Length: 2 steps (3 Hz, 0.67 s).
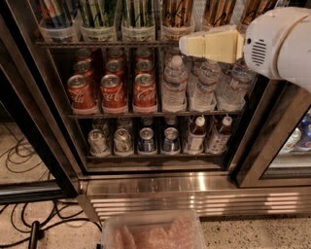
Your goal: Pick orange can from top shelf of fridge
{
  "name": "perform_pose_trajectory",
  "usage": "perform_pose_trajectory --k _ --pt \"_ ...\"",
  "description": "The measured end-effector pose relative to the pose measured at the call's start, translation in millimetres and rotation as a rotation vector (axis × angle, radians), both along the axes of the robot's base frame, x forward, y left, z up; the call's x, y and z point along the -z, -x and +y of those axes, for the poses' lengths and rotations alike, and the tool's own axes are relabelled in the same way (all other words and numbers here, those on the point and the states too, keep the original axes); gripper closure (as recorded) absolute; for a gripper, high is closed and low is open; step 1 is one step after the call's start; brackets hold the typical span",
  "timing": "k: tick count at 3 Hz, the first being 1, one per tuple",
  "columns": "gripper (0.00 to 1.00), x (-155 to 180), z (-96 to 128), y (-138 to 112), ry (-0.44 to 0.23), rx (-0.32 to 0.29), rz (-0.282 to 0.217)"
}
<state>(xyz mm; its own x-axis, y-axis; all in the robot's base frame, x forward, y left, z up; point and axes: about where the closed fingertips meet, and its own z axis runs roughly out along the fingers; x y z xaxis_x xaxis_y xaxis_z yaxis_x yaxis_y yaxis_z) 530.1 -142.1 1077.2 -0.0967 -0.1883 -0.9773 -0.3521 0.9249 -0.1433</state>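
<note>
**Gripper at top-shelf edge, orange can in its lane**

Setting: the fridge [34, 82] is a dark-framed display cooler w/ wire racks over a ribbed stainless base [194, 192]. Floor in front is speckled stone [257, 236], w/ black cables [26, 226] lying at the lower left. A clear plastic bin [150, 224] sits at the bottom edge, pinkish contents inside. A 2nd cooler section at far right shows blue-labelled items [303, 136] behind its glass.

Racks: the top shelf [107, 44] carries a row of clear ribbed lane trays [99, 33]. Green-striped cans [97, 9] stand in the left-centre lanes, orange-gold ones to their right. Mid rack has red cola cans [112, 92] on the left and water bottles [174, 85] on the right. Bottom rack has small cans [122, 141] on the left and small capped bottles [197, 135] on the right.

Task item: the orange can [177, 10] stands upright in its tray on the top shelf, just right of the green cans. Only its lower body is in frame. More cans like it fill the lanes further right.

Arm: a white rounded housing [282, 44] enters from the upper right. The cream gripper [183, 46] reaches out roughly level, tip pointing to frame-left. It sits in front of the top-shelf edge, just below the orange can's tray and above the water-bottle caps. It's spread open; can't tell whether it touches the tray. It holds nothing visible.
</note>
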Motion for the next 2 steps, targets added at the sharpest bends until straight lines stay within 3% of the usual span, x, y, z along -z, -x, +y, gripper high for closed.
perform_pose_trajectory --k 2 --pt "0.0 -1.0 2.2 -6.6 -0.002 0.004 -0.02"
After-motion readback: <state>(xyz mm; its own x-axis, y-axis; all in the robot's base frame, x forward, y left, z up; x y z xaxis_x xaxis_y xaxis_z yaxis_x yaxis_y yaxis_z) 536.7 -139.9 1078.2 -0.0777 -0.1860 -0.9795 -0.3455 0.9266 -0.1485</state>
